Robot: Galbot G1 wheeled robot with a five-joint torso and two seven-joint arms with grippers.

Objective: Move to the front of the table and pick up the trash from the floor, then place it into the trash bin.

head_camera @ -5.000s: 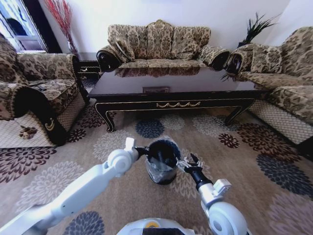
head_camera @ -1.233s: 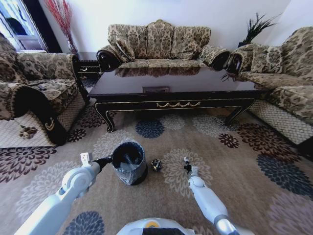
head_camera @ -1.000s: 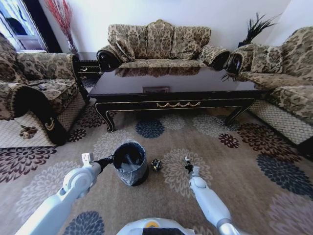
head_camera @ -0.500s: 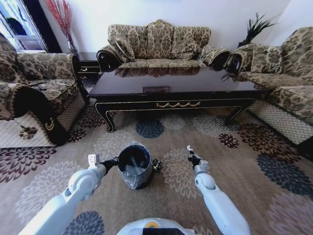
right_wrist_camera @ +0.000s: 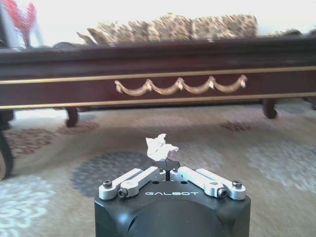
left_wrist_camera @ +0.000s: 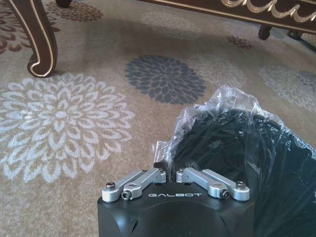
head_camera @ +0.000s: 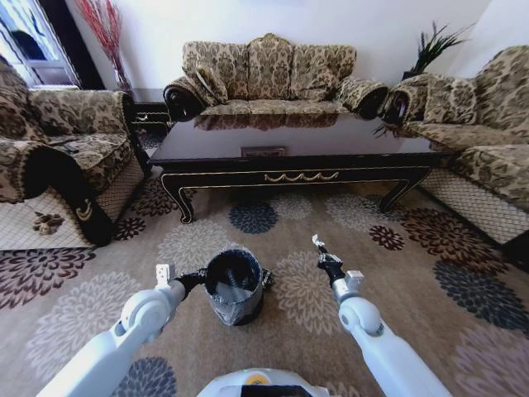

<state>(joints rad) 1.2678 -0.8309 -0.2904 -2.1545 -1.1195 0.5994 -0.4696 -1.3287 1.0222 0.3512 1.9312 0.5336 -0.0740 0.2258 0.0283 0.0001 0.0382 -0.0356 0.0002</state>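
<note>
Head view high, facing table [head_camera: 289,157], wrist views low, near carpet [left_wrist_camera: 64,123], sharing table front

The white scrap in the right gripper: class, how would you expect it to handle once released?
The white scrap, pinched in the right gripper, looks crumpled and thin, so it is probably very light and floppy. It may drift rather than drop straight. Its ragged shape suggests it won't roll.

Three patterned sofas [head_camera: 269,70] ring the room under a white wall [head_camera: 355,21], sunlit.
</note>
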